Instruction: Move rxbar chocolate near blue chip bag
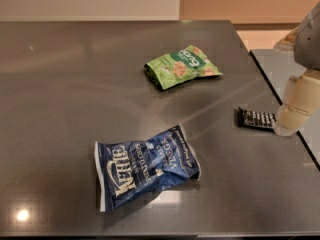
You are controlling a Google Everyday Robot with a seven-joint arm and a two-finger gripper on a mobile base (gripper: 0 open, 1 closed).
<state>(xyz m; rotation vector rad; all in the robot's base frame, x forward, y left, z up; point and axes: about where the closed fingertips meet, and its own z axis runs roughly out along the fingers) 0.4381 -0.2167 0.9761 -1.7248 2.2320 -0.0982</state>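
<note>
The rxbar chocolate [256,118] is a small flat black wrapper with white lettering, lying near the right edge of the dark table [75,84]. The blue chip bag [145,166] is a crinkled dark blue "Kettle" bag lying in the front middle of the table, well left of the bar. My gripper [294,113] comes in from the upper right; its pale fingertip overlaps the bar's right end in view. I cannot tell whether it touches the bar.
A smaller green snack bag [182,66] lies at the back middle of the table. The table's right edge [280,104] runs diagonally just behind the gripper, with a second grey surface beyond it.
</note>
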